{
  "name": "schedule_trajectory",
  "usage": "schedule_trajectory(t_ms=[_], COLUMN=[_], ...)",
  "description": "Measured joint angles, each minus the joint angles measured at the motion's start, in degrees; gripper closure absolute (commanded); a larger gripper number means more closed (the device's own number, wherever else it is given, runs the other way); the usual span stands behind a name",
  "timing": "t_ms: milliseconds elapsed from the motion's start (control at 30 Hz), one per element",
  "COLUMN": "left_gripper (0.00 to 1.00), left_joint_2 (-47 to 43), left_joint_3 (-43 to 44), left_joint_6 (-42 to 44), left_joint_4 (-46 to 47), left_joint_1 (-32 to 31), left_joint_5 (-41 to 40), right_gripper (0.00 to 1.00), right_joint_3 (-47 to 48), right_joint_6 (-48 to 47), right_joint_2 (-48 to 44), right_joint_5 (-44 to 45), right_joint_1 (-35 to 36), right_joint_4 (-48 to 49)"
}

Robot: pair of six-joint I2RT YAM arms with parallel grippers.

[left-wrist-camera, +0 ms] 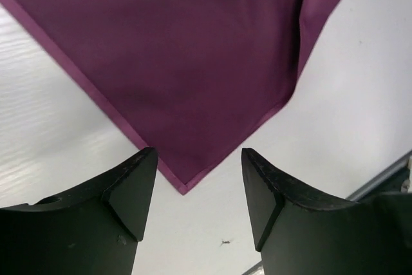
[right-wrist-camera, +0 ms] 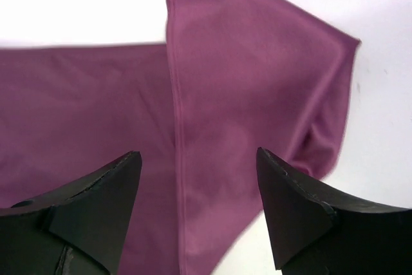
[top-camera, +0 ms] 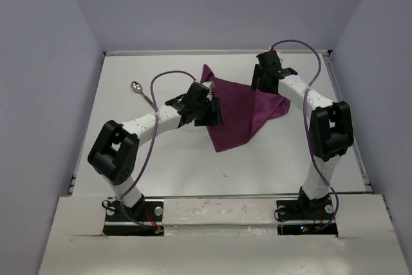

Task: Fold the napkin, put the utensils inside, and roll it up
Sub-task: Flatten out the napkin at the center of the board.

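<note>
the white surface (top-camera: 161,165) has a pale rim along its far edge. the plum-purple napkin (top-camera: 241,111) lies on it, right of the middle and toward the far side. it is folded so one layer laps over another, with a hemmed corner pointing at the near edge. well apart from it, at the far left, lies a grey metal spoon (top-camera: 137,87), handle running toward the middle. a small dark speck (top-camera: 224,175) sits near the napkin's corner.
</note>
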Motion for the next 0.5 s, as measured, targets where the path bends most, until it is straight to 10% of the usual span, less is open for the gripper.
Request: schedule_trajectory(t_ms=[500], left_gripper=[0.39], left_joint_2=[13.0], left_joint_3=[-0.8], left_joint_6=[-2.4], left_joint_4=[10.9], left_joint_1=[-0.9], left_joint_5=[8.6], right_gripper=[0.39], right_joint_3=[19.8], right_joint_6=[-1.5], right_joint_2=[22.1], right_joint_5=[2.9], right_joint_1=[0.0], right_joint_4=[-0.6])
